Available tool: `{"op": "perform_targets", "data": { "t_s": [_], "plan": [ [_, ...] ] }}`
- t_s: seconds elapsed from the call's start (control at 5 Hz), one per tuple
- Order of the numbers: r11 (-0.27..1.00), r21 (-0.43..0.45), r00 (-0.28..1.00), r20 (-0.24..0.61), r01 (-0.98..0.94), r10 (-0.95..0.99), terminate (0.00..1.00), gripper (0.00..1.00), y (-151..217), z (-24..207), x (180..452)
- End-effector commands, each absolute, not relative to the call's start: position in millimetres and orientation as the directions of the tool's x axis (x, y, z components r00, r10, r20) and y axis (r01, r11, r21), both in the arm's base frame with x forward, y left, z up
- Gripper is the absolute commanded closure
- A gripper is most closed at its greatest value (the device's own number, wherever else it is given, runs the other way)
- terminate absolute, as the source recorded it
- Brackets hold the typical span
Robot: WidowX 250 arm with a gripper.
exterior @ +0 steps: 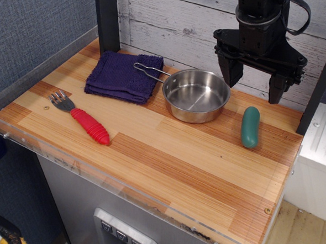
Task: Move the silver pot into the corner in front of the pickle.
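Left of the pickle (250, 127), the silver pot (196, 95) looks light, rigid, slippery; its rim suits the released tool (253, 84) above.

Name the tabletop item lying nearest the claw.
The pickle: the green oblong lies just below the open claw, closer than the silver pot, purple cloth or red-handled fork.

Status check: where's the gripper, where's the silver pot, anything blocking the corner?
Gripper up above the table, jaws open, empty. Silver pot mid-table, its handle over the purple cloth. Pickle right of the pot. Corner bare.
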State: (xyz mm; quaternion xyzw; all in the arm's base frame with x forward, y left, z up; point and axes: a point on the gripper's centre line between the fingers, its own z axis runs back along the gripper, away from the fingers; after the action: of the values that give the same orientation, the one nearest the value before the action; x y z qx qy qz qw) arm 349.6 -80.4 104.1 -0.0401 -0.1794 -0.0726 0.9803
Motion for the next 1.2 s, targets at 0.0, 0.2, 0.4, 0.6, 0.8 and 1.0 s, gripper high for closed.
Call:
{"op": "perform_targets", "data": {
  "t_s": [0.0, 0.2, 0.4, 0.6, 0.8, 1.0],
  "plan": [
    [0.986, -0.053, 0.925, 0.357, 0.157, -0.128, 0.00, 0.00, -80.4, 104.1, 349.6],
    [0.926, -0.013, 0.867, 0.357, 0.378, -0.349, 0.00, 0.00, -78.7, 100.7, 344.7],
    [0.835, 0.020, 0.787, 0.323, 0.549, -0.525, 0.00, 0.00, -75.1, 94.4, 336.2],
    [0.738, 0.063, 0.695, 0.290, 0.672, -0.658, 0.00, 0.00, -61.9, 91.7, 331.7],
    [0.679, 0.126, 0.636, 0.261, 0.723, -0.726, 0.00, 0.00, -46.2, 94.0, 331.2],
    [0.678, 0.191, 0.636, 0.241, 0.710, -0.734, 0.00, 0.00, -29.9, 98.7, 338.3]
  ]
}}
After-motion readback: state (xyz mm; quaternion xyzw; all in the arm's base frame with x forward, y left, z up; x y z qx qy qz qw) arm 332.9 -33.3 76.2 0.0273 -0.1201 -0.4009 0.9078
